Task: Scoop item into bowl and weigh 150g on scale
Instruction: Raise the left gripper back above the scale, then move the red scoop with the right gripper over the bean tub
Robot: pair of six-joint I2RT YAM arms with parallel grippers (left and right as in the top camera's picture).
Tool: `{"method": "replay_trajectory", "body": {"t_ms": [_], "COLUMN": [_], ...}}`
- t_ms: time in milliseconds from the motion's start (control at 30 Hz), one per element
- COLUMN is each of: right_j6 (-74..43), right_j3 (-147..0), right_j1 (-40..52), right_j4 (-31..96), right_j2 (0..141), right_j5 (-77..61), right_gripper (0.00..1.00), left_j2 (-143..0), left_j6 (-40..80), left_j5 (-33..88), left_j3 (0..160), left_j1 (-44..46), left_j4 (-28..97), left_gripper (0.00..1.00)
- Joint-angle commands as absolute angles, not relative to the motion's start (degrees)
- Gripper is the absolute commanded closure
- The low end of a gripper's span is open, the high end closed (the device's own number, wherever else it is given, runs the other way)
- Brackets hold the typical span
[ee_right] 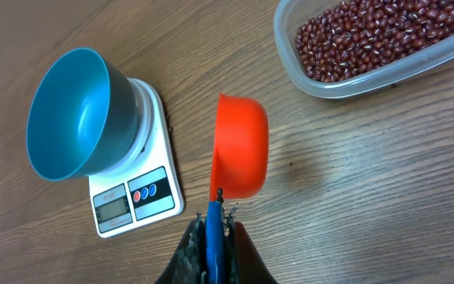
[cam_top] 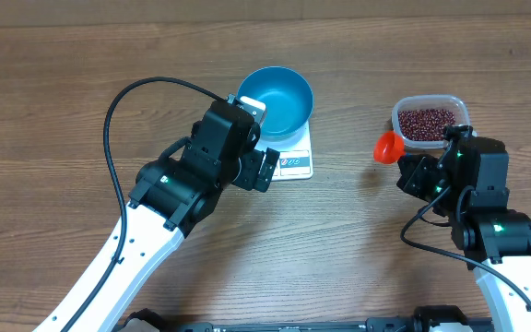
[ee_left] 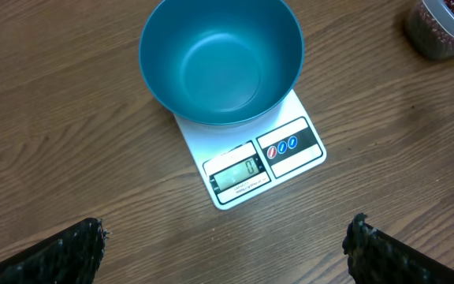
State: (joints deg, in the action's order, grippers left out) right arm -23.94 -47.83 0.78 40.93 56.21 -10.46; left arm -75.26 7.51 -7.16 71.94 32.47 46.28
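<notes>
Where the arms reach in from the near edge of the table (cam_top: 358, 258): bare wood, crossed only by arm links and black cables.
Left gripper (ee_left: 227, 256): jaws spread wide, holding nothing, hovering over the wood just to the left of the scale.
Right gripper (ee_right: 211, 237): clamped tight on the blue handle (ee_right: 213, 225) of an orange scoop (ee_right: 241, 150), held above the table between scale and tub, nearer the tub. The cup is tipped on its side and no beans show in it.
Scale (ee_left: 286, 150): mid-table toward the far edge, its display on the near side and apparently reading zero.
Bowl (ee_left: 219, 71): sits on the scale's far part, empty.
Beans (ee_right: 377, 35): heaped in the clear tub (ee_right: 321, 85), toward the far right corner.
Done: bowl placed on the scale, scoop in hand.
Left: every scoop, then reaching the weight.
In the way: nothing lies between tub and bowl. The left gripper is close to the scale, likely harmless.
</notes>
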Motion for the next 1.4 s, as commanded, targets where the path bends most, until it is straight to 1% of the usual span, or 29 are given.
{"method": "replay_trajectory", "body": {"t_ms": [0, 400, 667, 1000, 1133, 1367], "right_j6": [-23.7, -20.0, -16.3, -12.7, -9.6, -5.3], "right_j3": [-49.3, -49.3, -54.5, -69.5, -71.7, -71.8], "right_j1": [0.6, 0.6, 0.6, 0.6, -0.2, -6.4], "right_j4": [40.4, 40.7, 46.7, 57.7, 57.4, 55.0], "right_j2": [56.0, 56.0, 56.2, 65.7, 69.4, 73.7], "right_j5": [-9.9, -10.8, -9.5, 1.2, 3.0, 2.9], "right_gripper": [0.96, 0.96, 0.96, 0.96, 0.96, 0.96], "left_j2": [-74.6, -74.6, -74.6, -74.6, -74.6, -74.6], "left_j6": [7.3, 7.3, 7.3, 7.3, 7.3, 7.3], "left_j5": [-8.1, -8.1, -8.1, -8.1, -8.1, -8.1], "left_j3": [72.9, 72.9, 72.9, 72.9, 72.9, 72.9], "left_j1": [32.2, 32.2, 32.2, 32.2, 32.2, 32.2], "left_j4": [46.1, 46.1, 46.1, 46.1, 46.1, 46.1], "left_gripper": [0.01, 0.0, 0.0, 0.0, 0.0, 0.0]}}
